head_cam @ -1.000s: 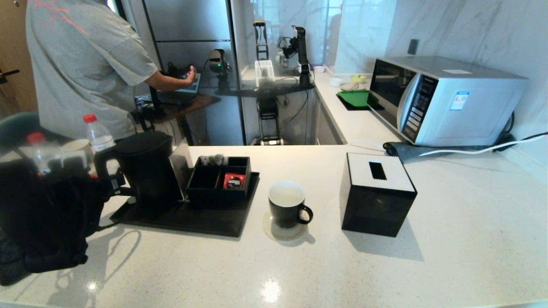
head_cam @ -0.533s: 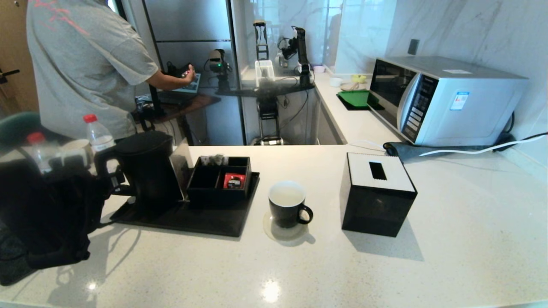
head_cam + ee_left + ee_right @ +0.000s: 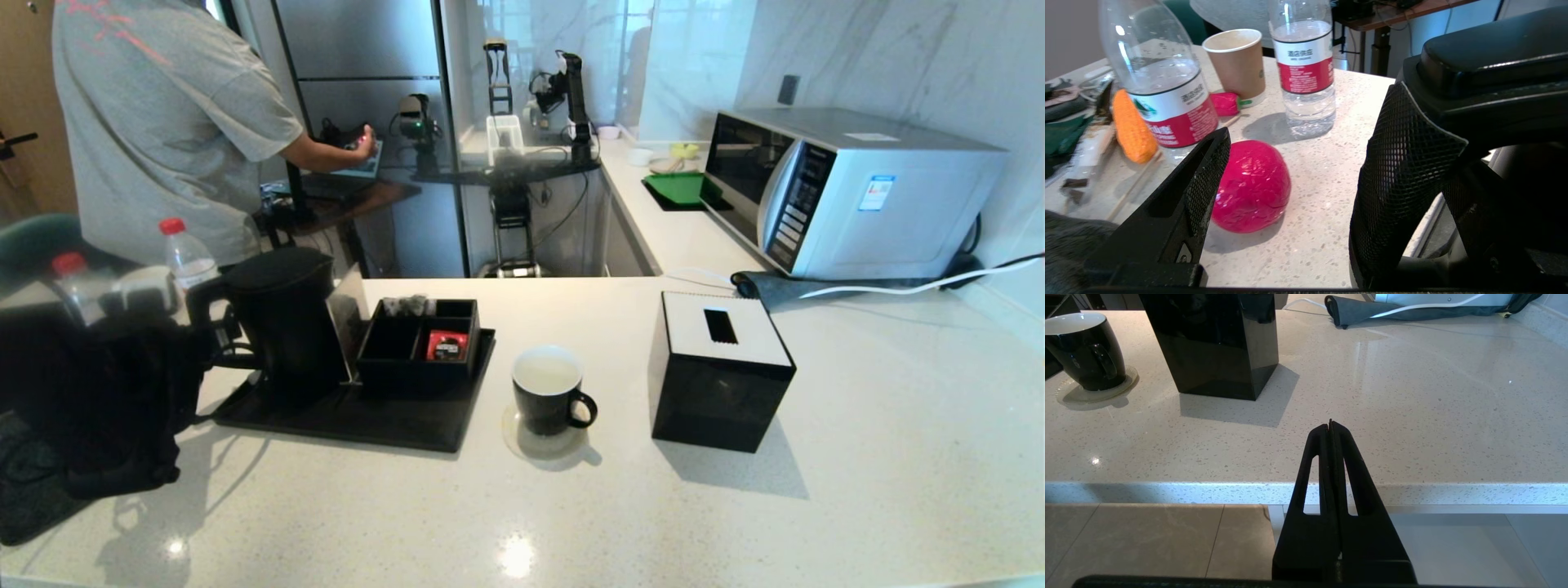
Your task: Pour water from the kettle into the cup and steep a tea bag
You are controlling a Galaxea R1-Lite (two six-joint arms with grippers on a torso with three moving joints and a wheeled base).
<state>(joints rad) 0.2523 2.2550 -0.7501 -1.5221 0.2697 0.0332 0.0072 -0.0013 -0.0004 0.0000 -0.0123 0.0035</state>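
**Left gripper spread at the kettle's handle; right gripper parked with fingers pressed together**

In the head view the kettle (image 3: pixel 282 322) stands upright at the left-centre of the frame, its long axis vertical, on the left end of a black tray (image 3: pixel 351 416). Its loop handle (image 3: pixel 208 327) points toward the left edge of the frame, away from the cup. The left arm fills the lower left of that view as a dark mass, and the left gripper (image 3: pixel 192 339) sits right at the handle.

The left wrist view shows the left gripper (image 3: pixel 1290 179) with its fingers (image 3: pixel 1404 171) spread wide; the kettle's black lid and body (image 3: pixel 1494 77) sit against the far side of one finger. The handle does not lie between the fingers.

The cup (image 3: pixel 549 390) stands upright on a pale coaster (image 3: pixel 539 445) at the centre of the head view, just right of the tray, its ear handle pointing right toward the black tissue box (image 3: pixel 718 371). Its white inside shows, with no tea bag visible in it.

The right gripper (image 3: pixel 1331 430) points forward across the counter (image 3: pixel 1412 396) edge in its wrist view, fingers pressed together and holding nothing.
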